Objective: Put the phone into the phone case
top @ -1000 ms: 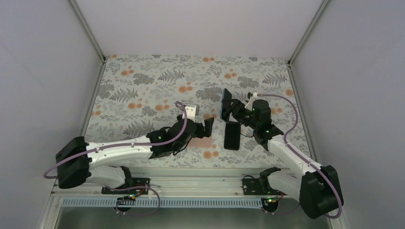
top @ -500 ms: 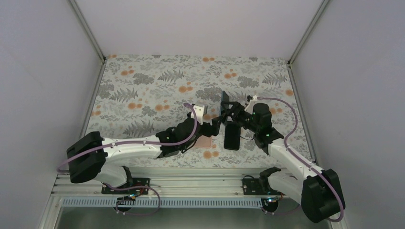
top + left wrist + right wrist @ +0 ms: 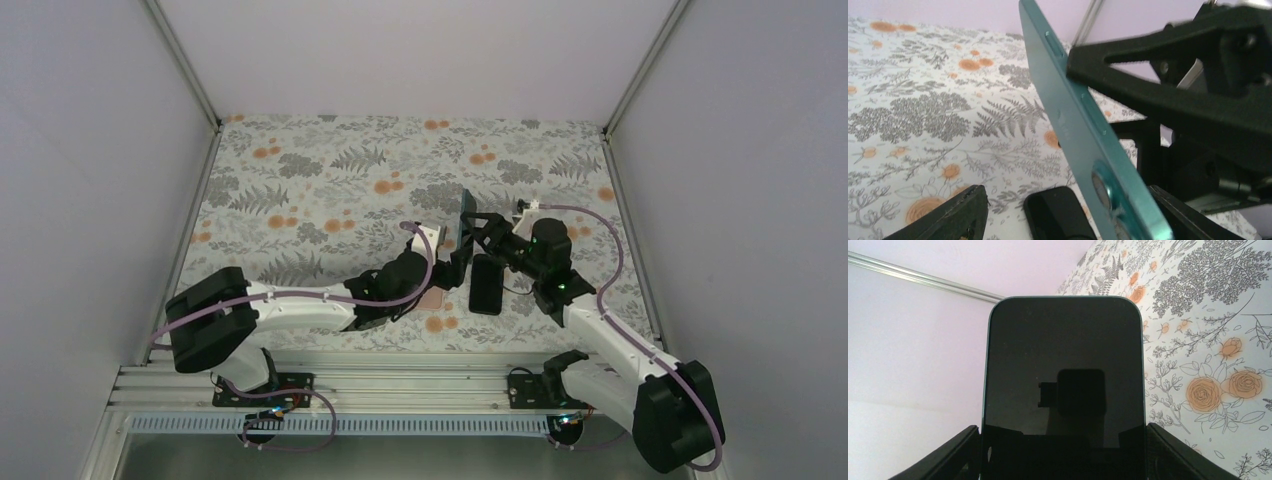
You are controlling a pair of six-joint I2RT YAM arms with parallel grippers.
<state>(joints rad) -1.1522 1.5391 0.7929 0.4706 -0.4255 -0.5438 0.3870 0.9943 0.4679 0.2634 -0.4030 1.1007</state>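
Note:
My right gripper (image 3: 481, 229) is shut on the teal phone (image 3: 466, 214) and holds it upright on edge above the table. In the right wrist view the phone's black screen (image 3: 1063, 365) fills the space between both fingers (image 3: 1175, 452). The black phone case (image 3: 486, 284) lies flat on the floral table just below the phone, seen also as the dark case (image 3: 1055, 216) in the left wrist view. My left gripper (image 3: 459, 260) is open and straddles the phone's lower end (image 3: 1108, 165). Its left finger (image 3: 955, 216) stands well off the phone; the right finger (image 3: 1188, 220) is close beside it.
A flat pink piece (image 3: 431, 298) lies on the table under my left wrist, partly hidden. The floral table cover (image 3: 330, 190) stretches to the back and left. Grey walls close in both sides, and a metal rail (image 3: 400, 378) runs along the near edge.
My left arm has reached right and forward until its jaws straddle the phone, and the jaws have narrowed. My right gripper has moved the phone only slightly, still gripping it.

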